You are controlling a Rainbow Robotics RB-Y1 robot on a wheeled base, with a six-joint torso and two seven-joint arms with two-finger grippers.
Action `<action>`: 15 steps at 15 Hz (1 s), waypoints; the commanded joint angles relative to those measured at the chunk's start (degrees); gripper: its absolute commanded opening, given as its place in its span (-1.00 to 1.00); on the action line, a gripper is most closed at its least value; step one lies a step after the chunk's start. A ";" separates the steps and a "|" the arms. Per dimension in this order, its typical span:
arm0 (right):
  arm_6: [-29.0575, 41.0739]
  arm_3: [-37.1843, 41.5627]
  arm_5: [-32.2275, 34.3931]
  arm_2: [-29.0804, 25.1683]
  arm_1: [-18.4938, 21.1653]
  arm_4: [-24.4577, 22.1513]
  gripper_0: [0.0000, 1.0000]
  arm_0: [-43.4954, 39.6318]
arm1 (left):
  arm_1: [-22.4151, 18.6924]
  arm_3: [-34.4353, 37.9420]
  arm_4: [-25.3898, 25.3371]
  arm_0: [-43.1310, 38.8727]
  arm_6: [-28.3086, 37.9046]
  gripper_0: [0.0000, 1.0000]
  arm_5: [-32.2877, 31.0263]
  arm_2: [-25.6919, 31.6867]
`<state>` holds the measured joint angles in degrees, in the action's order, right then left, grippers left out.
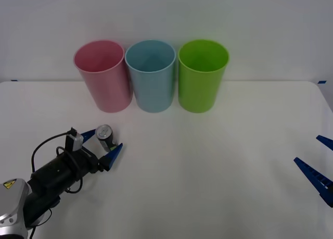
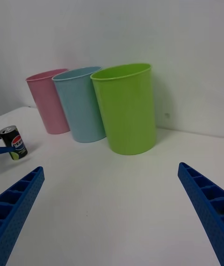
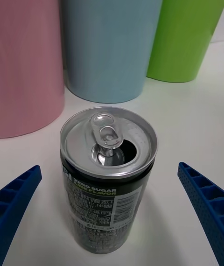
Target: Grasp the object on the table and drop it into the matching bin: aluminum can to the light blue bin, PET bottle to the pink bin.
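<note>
one can (image 1: 105, 136) between left tool (image 1: 102, 143) fingers

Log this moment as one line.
left gripper: open, straddling upright aluminum can | right gripper: open, idle | light blue bin: behind can

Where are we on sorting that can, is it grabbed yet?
Done: the left tool has reached the aluminum can, which stands upright on the table between its open fingers. In hand: closing on it; the fingers sit apart from the can in the left wrist view, so no grasp yet. Left: lift it and drop it in the light blue bin. The right tool waits open at the table's right edge.
</note>
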<state>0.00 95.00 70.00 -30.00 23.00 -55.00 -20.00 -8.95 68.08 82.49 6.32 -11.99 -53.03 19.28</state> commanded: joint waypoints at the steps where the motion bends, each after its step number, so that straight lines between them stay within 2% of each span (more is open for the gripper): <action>1: 0.00 0.00 0.00 0.00 0.00 0.00 1.00 0.00 | 0.07 -2.25 0.04 1.68 -0.84 1.00 0.03 -0.12; 8: 0.00 0.00 0.00 0.00 0.00 0.00 1.00 0.00 | 0.07 -2.34 0.04 1.86 -1.36 1.00 0.47 -0.65; 9: 0.00 0.00 0.00 0.00 0.00 0.00 1.00 0.00 | 0.07 -2.34 0.04 1.95 -1.36 0.41 0.47 -0.65; 10: 0.00 0.00 0.00 0.00 0.00 0.00 1.00 0.00 | 0.07 -2.34 0.04 1.86 -1.54 -0.44 0.47 -0.65; 11: 0.00 0.00 0.00 0.00 0.00 0.00 1.00 0.00 | 0.07 -2.34 0.04 1.86 -1.80 -0.84 0.82 -0.65; 12: 0.00 0.00 0.00 0.00 0.00 0.00 1.00 0.00 | 0.07 -2.34 0.04 1.95 -2.24 -1.00 0.99 -0.74; 15: 0.00 0.00 0.00 0.00 0.00 0.00 1.00 0.00 | 0.07 -2.34 0.04 1.95 -2.59 -1.00 0.99 -0.74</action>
<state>0.00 95.00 70.00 -30.00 23.00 -55.00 -20.00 -8.87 65.73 82.54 8.26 -14.57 -52.03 18.54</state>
